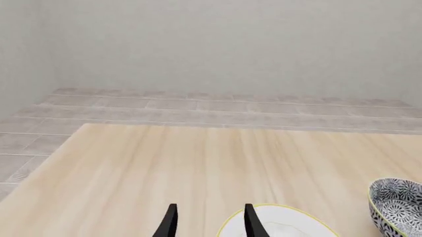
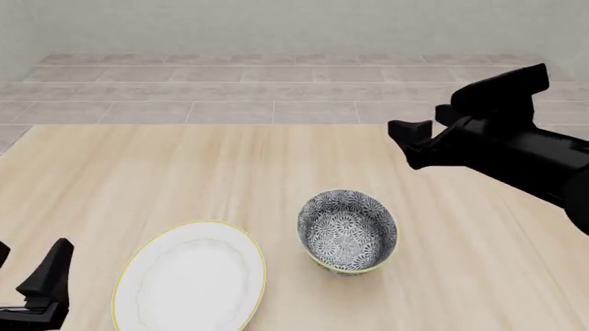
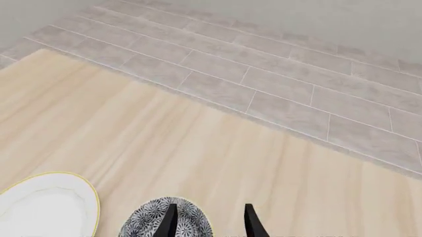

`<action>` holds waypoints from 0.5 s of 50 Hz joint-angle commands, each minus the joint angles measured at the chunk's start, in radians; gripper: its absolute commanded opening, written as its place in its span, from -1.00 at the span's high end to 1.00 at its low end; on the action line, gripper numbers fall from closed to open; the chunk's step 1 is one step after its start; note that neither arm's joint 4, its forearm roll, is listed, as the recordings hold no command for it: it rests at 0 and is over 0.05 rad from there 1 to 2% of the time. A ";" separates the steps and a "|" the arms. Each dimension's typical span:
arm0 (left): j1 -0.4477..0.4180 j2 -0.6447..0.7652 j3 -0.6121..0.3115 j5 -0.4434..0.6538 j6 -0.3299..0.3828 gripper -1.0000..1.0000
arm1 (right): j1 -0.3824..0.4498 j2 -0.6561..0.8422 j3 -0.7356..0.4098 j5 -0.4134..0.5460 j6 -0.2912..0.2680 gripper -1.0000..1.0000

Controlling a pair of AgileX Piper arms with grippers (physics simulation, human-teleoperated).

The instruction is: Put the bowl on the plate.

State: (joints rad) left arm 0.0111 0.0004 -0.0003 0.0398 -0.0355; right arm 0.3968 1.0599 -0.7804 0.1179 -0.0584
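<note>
The blue-and-white patterned bowl (image 2: pixel 348 231) stands upright on the wooden table, just right of the white gold-rimmed plate (image 2: pixel 189 279), with a narrow gap between them. My left gripper (image 2: pixel 27 267) is low at the near left corner, left of the plate, open and empty. In its wrist view the left gripper (image 1: pixel 211 222) points past the plate (image 1: pixel 283 226), with the bowl (image 1: pixel 399 205) at the edge. My right gripper (image 2: pixel 407 143) hovers open above the table, beyond and to the right of the bowl. From the right wrist, the right gripper (image 3: pixel 209 221) looks down at the bowl (image 3: pixel 145 222) and the plate (image 3: pixel 46 205).
The light wooden table (image 2: pixel 184 179) ends at a far edge, with grey tiled floor (image 2: pixel 276 89) and a pale wall beyond. The right arm's black body (image 2: pixel 525 148) reaches in over the table's right side.
</note>
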 commanded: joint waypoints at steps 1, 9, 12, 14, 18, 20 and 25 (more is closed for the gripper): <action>-0.001 0.000 0.000 -0.002 -0.003 -1.00 | 0.009 0.033 -0.009 0.008 0.000 -1.00; -0.012 0.000 0.000 -0.001 -0.004 -1.00 | 0.015 0.055 0.004 -0.006 0.016 -1.00; -0.013 0.000 0.000 -0.001 -0.004 -1.00 | 0.015 0.066 0.011 -0.014 0.020 -1.00; -0.013 0.000 0.000 -0.003 -0.003 -1.00 | 0.014 0.074 0.017 -0.020 0.021 -1.00; -0.012 0.000 -0.001 -0.003 -0.004 -1.00 | 0.014 0.086 0.024 -0.030 0.023 -1.00; -0.012 0.000 0.000 -0.003 -0.004 -1.00 | 0.016 0.093 0.027 -0.034 0.027 -1.00; -0.011 0.000 0.000 -0.002 -0.005 -1.00 | 0.018 0.108 0.032 -0.041 0.030 -1.00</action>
State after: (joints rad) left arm 0.0006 0.0003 -0.0004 0.0378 -0.0392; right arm 0.4110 1.1376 -0.7614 0.0937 -0.0372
